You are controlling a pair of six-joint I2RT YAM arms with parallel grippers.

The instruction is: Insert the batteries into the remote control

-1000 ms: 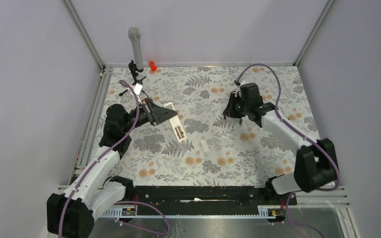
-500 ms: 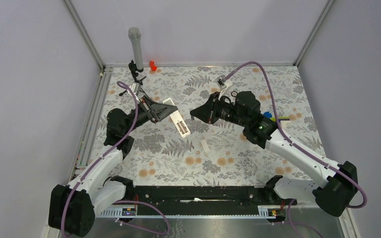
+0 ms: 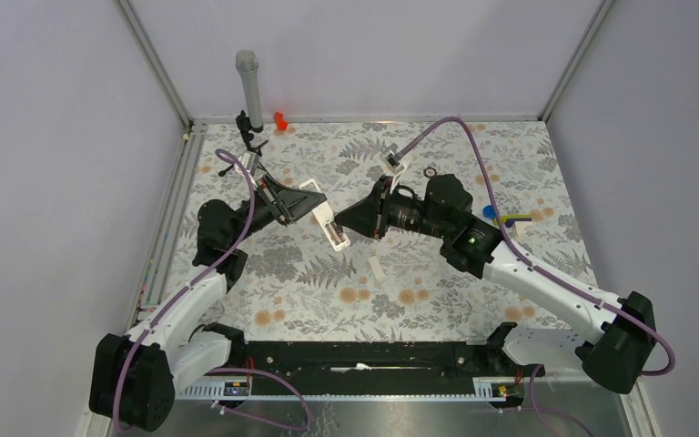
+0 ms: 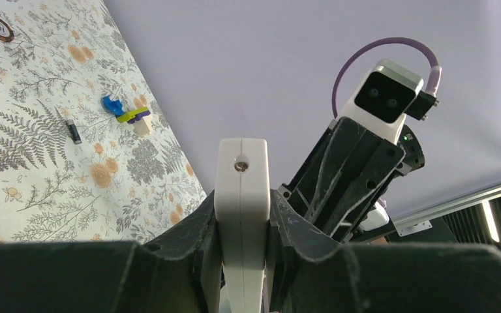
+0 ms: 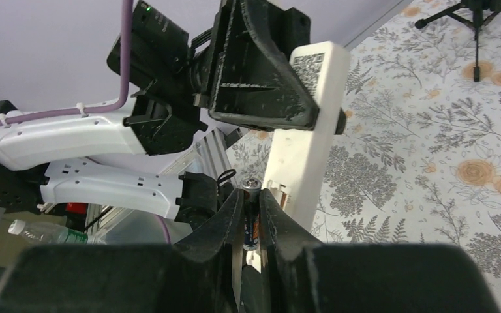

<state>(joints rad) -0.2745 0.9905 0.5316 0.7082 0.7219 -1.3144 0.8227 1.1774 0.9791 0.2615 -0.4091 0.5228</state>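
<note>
remote control (image 3: 326,221): slim white bar with QR label, hanging tilted above the table (image 3: 419,269), left pincer (image 3: 305,202) clamping it | battery (image 5: 251,218): dark slim cylinder, right pincer (image 3: 342,221) gripping it, sitting just beside the remote's edge | second battery (image 4: 73,132): lying on the table, well apart

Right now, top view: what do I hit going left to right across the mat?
Grey post → red piece → remote control → short white strip → dark ring → blue-and-yellow toy piece.
</note>
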